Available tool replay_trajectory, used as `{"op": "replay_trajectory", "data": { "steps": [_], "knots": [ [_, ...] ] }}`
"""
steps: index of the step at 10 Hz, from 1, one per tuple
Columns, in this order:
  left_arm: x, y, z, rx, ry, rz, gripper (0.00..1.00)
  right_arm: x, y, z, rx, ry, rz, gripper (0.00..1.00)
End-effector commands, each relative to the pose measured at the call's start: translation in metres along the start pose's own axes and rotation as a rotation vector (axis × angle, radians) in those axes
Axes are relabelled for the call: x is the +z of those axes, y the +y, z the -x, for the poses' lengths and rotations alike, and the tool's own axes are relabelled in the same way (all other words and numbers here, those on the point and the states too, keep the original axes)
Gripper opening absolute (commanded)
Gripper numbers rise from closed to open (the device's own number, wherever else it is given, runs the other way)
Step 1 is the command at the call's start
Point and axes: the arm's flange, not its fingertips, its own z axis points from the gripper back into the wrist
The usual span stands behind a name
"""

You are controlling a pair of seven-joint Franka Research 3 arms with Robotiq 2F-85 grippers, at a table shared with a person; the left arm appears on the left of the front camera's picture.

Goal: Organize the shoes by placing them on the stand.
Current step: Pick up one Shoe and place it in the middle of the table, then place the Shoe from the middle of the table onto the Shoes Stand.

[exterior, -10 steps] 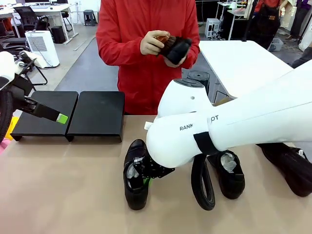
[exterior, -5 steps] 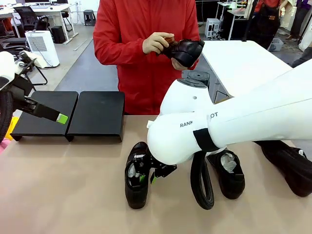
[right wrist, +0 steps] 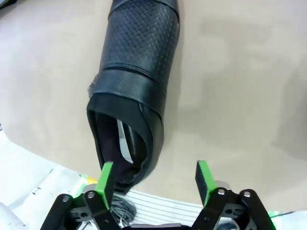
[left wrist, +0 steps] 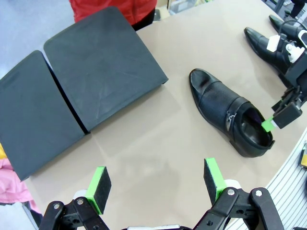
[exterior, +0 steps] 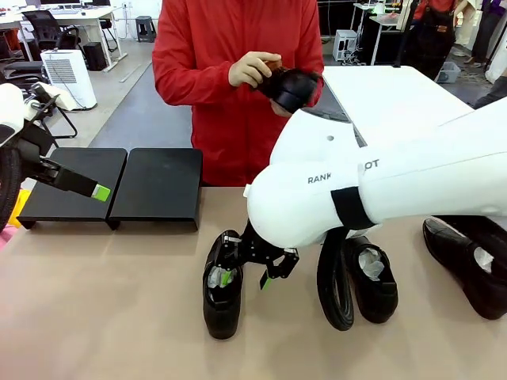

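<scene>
One black shoe [exterior: 222, 294] lies on the table near the front, toe pointing away from me. My right gripper [exterior: 245, 275] stands open at its heel, one green pad over the opening and the other outside the rim. In the right wrist view the shoe [right wrist: 134, 81] lies just ahead of that gripper [right wrist: 154, 178], with neither pad pressing on it. Two more shoes [exterior: 372, 281] [exterior: 467, 269] rest to the right. The person holds a fourth shoe [exterior: 291, 85] at chest height. The black stand [exterior: 119, 184] sits at the far left with nothing on it. My left gripper [left wrist: 156, 179] hovers open above the table near the stand [left wrist: 72, 81].
My bulky white right arm [exterior: 380, 190] crosses the middle of the table and hides part of the shoes behind it. A black cable loop [exterior: 333, 289] hangs from it. The person in red stands at the far edge, behind the stand's right end.
My right gripper has opened and let go of the near shoe's heel, and the arm has lifted and shifted slightly right. The person has turned the held shoe in their hands.
</scene>
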Motion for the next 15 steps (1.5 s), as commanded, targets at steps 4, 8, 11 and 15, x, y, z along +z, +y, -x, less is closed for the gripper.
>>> {"op": "replay_trajectory", "data": {
  "steps": [4, 8, 11, 15],
  "knots": [
    [0.000, 0.001, 0.000, 0.003, -0.003, 0.009, 1.00, -0.007, 0.003, -0.004, -0.010, -0.014, -0.015, 1.00],
    [0.000, 0.001, 0.000, 0.003, -0.003, 0.009, 1.00, -0.007, 0.003, -0.004, -0.010, -0.014, -0.015, 1.00],
    [0.000, 0.001, 0.000, 0.003, -0.003, 0.009, 1.00, -0.007, 0.003, -0.004, -0.010, -0.014, -0.015, 1.00],
    [0.000, 0.000, 0.000, 0.000, 0.000, 0.000, 1.00, 0.009, 0.001, 0.016, 0.022, -0.027, 0.038, 1.00]
  ]
}}
